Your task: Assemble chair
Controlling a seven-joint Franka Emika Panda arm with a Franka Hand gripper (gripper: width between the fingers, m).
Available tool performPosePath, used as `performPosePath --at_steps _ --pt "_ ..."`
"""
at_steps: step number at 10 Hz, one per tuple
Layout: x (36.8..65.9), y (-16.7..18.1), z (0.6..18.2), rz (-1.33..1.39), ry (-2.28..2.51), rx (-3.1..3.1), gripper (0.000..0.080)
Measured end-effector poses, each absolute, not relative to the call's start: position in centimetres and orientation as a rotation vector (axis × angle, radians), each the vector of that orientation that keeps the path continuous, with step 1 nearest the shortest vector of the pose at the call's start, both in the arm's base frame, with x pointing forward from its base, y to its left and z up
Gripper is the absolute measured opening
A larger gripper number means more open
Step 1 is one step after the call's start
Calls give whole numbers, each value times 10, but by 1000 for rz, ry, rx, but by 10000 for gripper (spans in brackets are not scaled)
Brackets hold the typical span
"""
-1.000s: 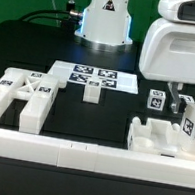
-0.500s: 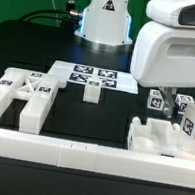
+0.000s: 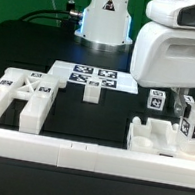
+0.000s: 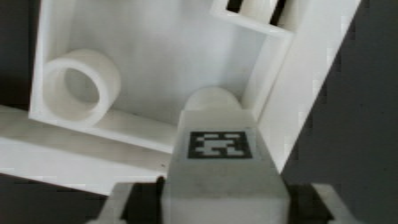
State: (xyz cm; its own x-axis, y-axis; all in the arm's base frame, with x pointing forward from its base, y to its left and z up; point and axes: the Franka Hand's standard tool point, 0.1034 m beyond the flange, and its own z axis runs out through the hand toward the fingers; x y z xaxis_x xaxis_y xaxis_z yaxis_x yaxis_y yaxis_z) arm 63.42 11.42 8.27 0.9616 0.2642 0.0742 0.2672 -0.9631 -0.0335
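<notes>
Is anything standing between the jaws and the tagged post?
Nothing visible does. In the wrist view the tagged post sits right between the jaws, which hug its sides; the white frame piece lies beyond it.

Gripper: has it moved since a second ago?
Yes. The gripper came down and toward the exterior view's left, closer to the marker board; it now closes on a tagged post.

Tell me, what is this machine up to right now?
A robot arm is building a white plastic chair from loose parts. Its end effector is closed around a tagged square post, right beside a frame piece with a round hole. On the exterior view's left, other chair parts lie loose on the black table, not yet joined.
</notes>
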Motion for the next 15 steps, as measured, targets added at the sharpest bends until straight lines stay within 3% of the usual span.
performPosePath --at_steps 5,15 --pt "632 118 81 -148 376 -3019 286" --pt "631 123 81 -88 1467 -2587 287"
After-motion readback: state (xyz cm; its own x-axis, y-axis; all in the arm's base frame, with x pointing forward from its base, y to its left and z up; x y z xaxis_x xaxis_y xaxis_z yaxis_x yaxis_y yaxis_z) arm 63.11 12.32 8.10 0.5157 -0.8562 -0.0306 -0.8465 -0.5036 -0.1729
